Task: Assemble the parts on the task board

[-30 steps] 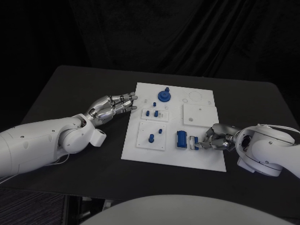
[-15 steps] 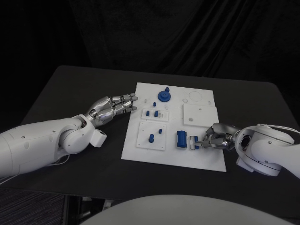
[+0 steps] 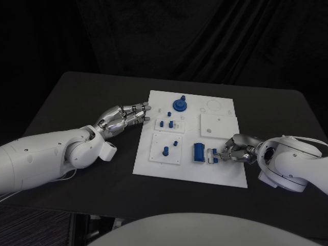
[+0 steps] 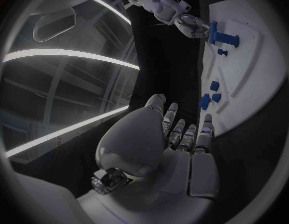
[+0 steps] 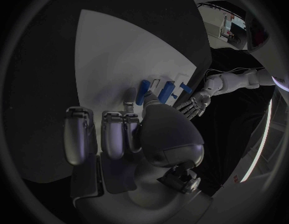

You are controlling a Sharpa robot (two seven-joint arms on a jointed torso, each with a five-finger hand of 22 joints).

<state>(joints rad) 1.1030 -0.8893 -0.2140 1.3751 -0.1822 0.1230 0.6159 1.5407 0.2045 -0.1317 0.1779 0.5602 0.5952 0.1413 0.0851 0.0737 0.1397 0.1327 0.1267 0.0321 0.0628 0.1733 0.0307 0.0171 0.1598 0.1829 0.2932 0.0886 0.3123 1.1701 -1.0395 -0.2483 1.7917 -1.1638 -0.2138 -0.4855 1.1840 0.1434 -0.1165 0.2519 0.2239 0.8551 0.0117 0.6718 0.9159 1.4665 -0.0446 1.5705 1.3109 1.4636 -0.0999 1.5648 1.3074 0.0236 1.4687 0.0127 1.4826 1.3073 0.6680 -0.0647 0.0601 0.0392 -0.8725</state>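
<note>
The task board [image 3: 216, 169] lies in the middle of the table [image 3: 75, 102], between the two arms, and almost nothing about it has changed over the last second. The right robot hand [image 3: 234, 150] has stayed at the board's near right edge, its fingertips only edging a shade away from the blue cylinder [image 3: 199, 152] and the small pale piece [image 3: 212, 154] lying just in front of them. That does not settle whether the fitting of this part is in a slow, careful stage or finished; no part has visibly been seated in this interval.

The right robot hand's fingers are curled toward the blue cylinder and the pale piece. The head view does not settle whether they pinch either one or merely touch, so I cannot tell its grip.

The left robot hand [image 3: 123, 119] has stayed at the board's far left edge, holding nothing, its fingers loosely bent and apart, their tips close to the board's rim. Just beyond those fingertips sit two small blue pegs [image 3: 165, 123], and further off stands the blue knob [image 3: 179, 105] on its round base.
</note>
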